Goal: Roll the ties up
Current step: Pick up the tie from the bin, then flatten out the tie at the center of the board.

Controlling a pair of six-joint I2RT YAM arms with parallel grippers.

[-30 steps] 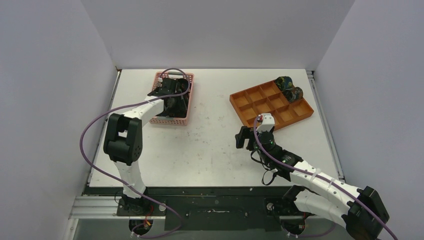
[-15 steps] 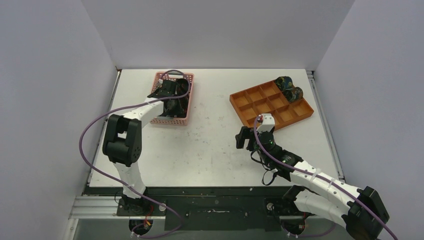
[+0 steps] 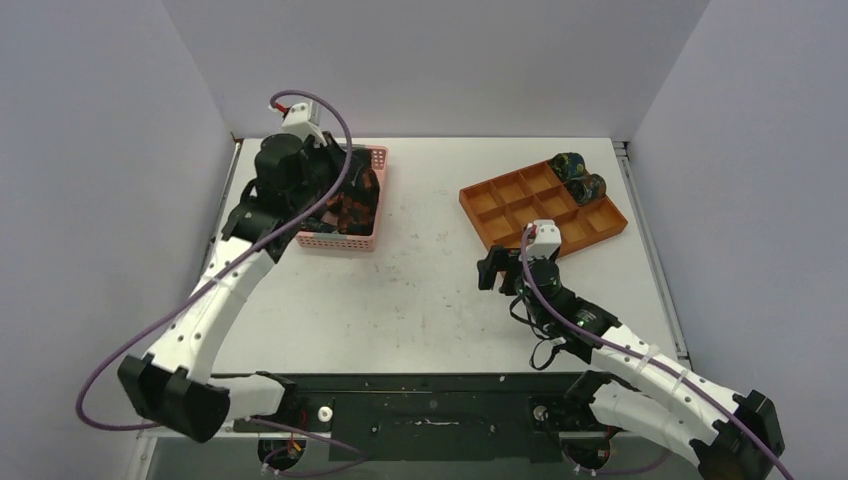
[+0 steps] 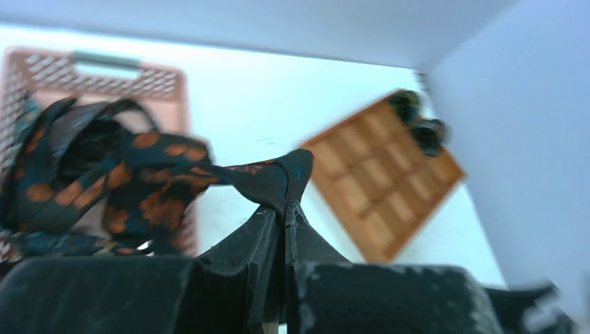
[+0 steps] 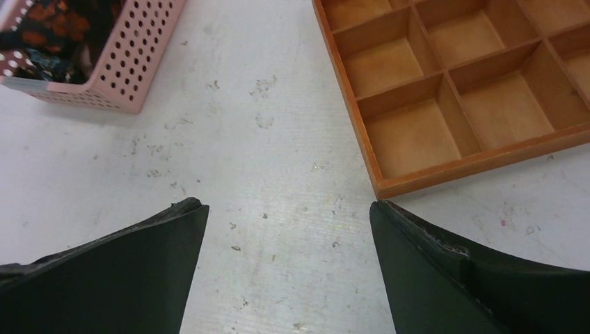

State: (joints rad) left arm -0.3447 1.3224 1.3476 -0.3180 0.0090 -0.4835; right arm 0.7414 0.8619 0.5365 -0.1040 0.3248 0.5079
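The tie (image 4: 160,188) looks matt cloth, basket (image 5: 132,62) plastic, tray (image 5: 480,161) perhaps wood.

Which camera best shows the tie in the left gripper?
Left wrist: the orange-spotted tie sits pinched in the shut left gripper, trailing to the basket. Top view: the arm hides the grip. Right wrist: only fabric in the basket.

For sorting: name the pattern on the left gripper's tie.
Tie: dark with orange spots; left wrist view.

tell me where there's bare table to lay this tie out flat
The widest bare stretch of table lies between the pink basket and the orange tray, running to the near edge. Crowded: the basket, heaped with ties; the right gripper hovers beside the tray.
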